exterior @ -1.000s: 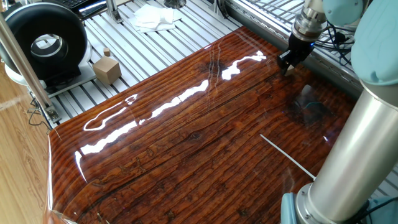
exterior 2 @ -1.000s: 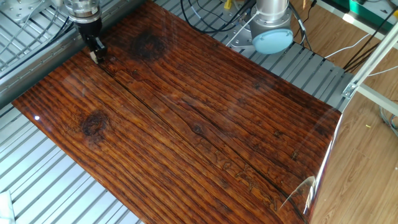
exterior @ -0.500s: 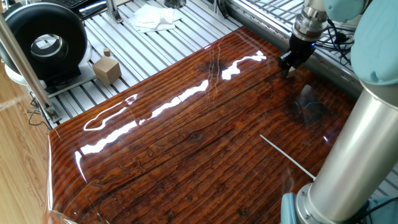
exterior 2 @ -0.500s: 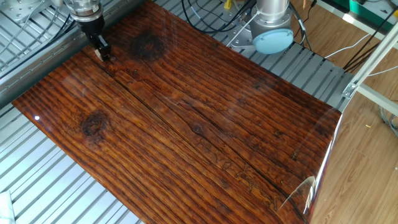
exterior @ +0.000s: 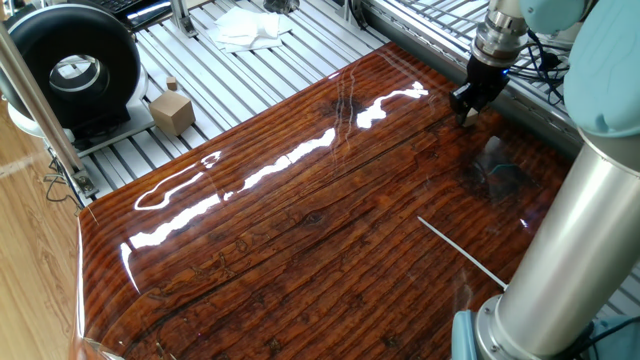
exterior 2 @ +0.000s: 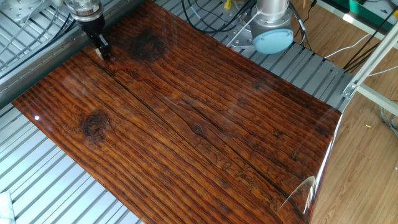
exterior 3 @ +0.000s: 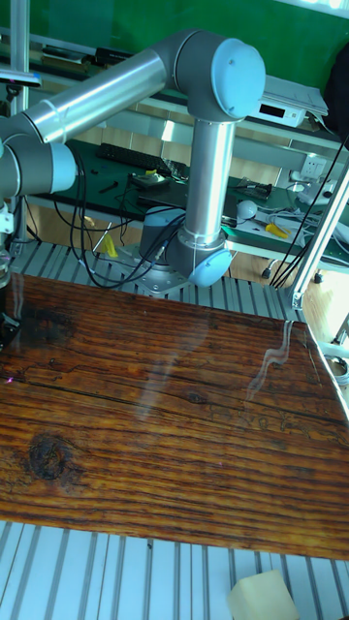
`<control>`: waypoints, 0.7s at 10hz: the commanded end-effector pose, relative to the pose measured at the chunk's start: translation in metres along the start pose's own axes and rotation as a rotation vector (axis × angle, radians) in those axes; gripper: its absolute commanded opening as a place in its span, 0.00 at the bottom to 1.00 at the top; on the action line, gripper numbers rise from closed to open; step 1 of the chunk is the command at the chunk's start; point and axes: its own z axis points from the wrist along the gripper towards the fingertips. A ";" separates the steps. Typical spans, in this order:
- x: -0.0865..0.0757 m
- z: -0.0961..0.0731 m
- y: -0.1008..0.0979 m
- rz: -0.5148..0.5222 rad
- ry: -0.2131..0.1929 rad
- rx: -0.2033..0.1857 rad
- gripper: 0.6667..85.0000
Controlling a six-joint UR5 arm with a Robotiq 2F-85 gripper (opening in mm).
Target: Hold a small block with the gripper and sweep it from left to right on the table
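Observation:
My black two-fingered gripper (exterior: 468, 112) points down at the far right corner of the glossy reddish-brown table (exterior: 300, 230). It is shut on the small block (exterior: 467, 119), a tiny pale tan cube that peeks out at the fingertips and rests on the board. In the other fixed view the gripper (exterior 2: 102, 51) stands at the top left corner of the table (exterior 2: 186, 124), with the small block (exterior 2: 99, 55) pale between its tips. The tall fixed view cuts the gripper (exterior 3: 6, 325) off at its left edge and hides the block.
A larger tan cube with a separate little tan block behind it stands on the slatted aluminium frame (exterior: 260, 70) beside a black round device (exterior: 70, 68). A white cloth (exterior: 250, 25) lies farther back. The arm's base (exterior 2: 272, 30) and cables sit beyond the table's far edge.
The gripper has slid a short way along the table's corner with the small block still between its fingers. Nothing else has moved.

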 end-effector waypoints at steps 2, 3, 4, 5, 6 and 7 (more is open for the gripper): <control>-0.005 0.002 0.001 0.005 -0.022 -0.022 0.00; -0.005 0.002 0.002 0.005 -0.022 -0.024 0.00; -0.005 0.002 0.003 0.007 -0.022 -0.029 0.00; -0.005 0.002 0.004 0.007 -0.023 -0.032 0.00; -0.005 0.002 0.005 0.009 -0.025 -0.037 0.00; -0.005 0.002 0.006 0.009 -0.025 -0.042 0.00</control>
